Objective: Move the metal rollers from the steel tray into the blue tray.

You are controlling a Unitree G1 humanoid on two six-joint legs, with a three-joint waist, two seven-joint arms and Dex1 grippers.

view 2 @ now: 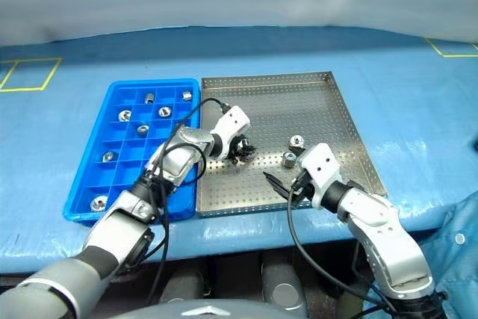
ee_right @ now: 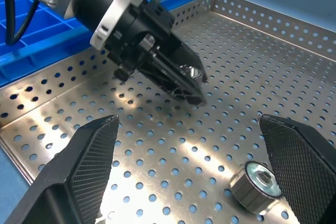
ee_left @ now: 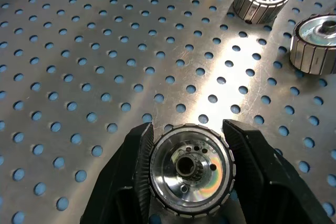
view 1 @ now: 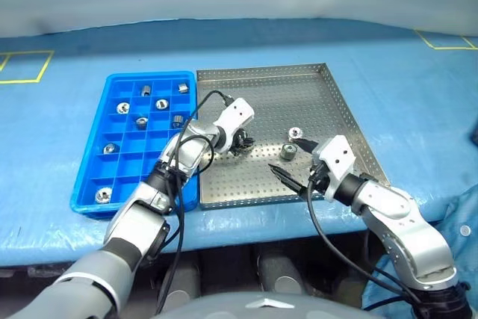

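Observation:
The steel tray [view 1: 299, 95] lies at mid-table, with the blue tray [view 1: 86, 184] touching its left side. My left gripper [ee_left: 188, 129] is shut on one metal roller [ee_left: 191, 169], low over the steel tray's floor near its left-centre [view 1: 243, 142]. I cannot tell whether that roller touches the floor. Two more rollers [view 1: 295, 133] [view 1: 289, 152] lie loose on the perforated floor to the right of it. My right gripper [ee_right: 189, 121] stands wide open over the tray's front right part, with a loose roller [ee_right: 257, 184] beside one finger. Several rollers [view 1: 141, 121] sit in the blue tray's compartments.
Both trays rest on a blue table cover [view 1: 418, 110] with yellow tape marks [view 1: 22, 65] at the far corners. The table's front edge runs just below the trays. A light blue garment [view 2: 455, 237] shows at the right edge.

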